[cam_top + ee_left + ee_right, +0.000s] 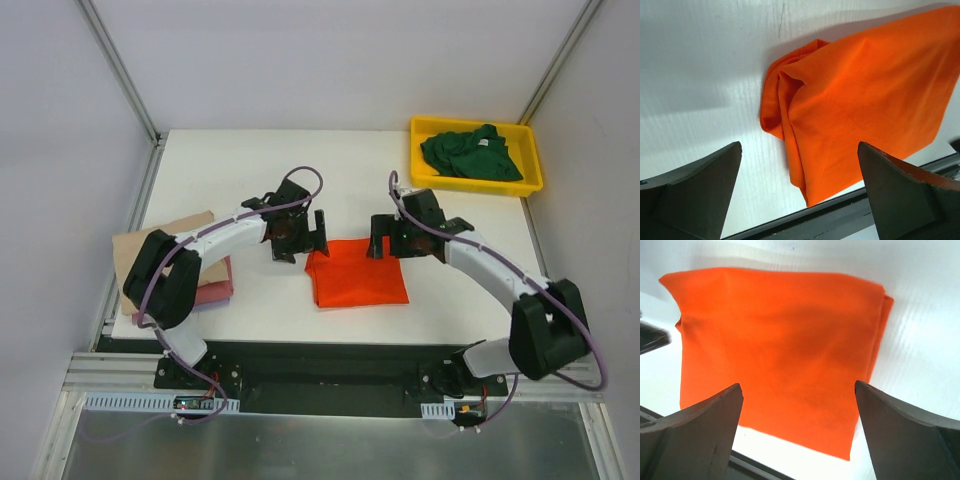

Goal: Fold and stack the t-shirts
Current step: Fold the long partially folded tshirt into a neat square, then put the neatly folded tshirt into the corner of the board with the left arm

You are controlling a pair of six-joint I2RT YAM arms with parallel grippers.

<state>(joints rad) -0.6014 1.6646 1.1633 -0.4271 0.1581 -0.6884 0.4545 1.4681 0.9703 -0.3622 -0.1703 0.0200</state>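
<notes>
One green shirt [470, 155] in yellow tray [476, 187]; tan shirt [140, 240] left.

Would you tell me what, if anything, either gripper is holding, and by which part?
Nothing is held: the left gripper and right gripper are both open above the orange t-shirt.

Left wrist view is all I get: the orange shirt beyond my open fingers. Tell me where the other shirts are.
Observer: The dark green t-shirt lies crumpled in the yellow tray at the far right corner of the table.
Operator: Go on, give me the rest.
Observer: The tan t-shirt sits at the table's left edge, with the pink t-shirt showing from under it.
Operator: Report the right gripper.
Observer: The right gripper is open and holds nothing. It is over the far edge of the orange t-shirt.
</notes>
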